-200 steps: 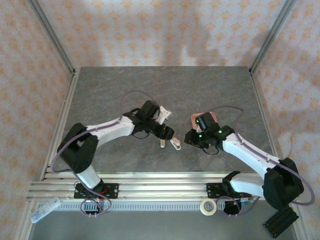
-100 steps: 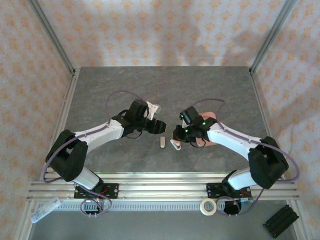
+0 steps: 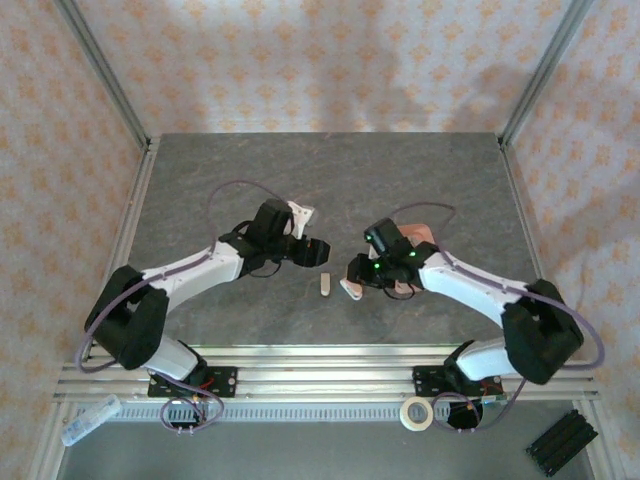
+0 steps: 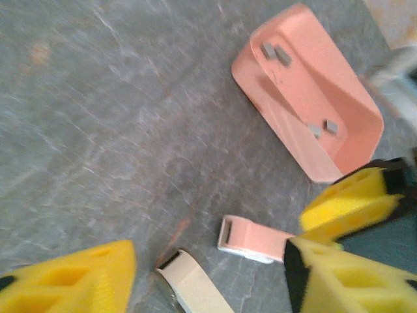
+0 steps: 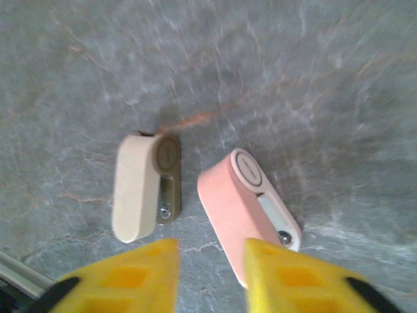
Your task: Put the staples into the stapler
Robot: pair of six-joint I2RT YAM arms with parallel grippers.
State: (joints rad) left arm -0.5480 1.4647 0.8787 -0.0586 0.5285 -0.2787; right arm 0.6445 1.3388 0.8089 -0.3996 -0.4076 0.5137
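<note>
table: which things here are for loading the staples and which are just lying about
For the job:
tiny grey metal staple strips, in the salmon-pink plastic tray
pink mini stapler
beige mini stapler (can't tell which one gets loaded)

Lying about, by the near rail:
white tape roll
clear plastic piece
black ridged block

Light even, diffuse, fairly bright. Faint blotchy shadows on wall (image 3: 400, 90) behind table (image 3: 330, 170). Left wrist view motion-blurred, smeared at right edge; right wrist view mildly soft.
</note>
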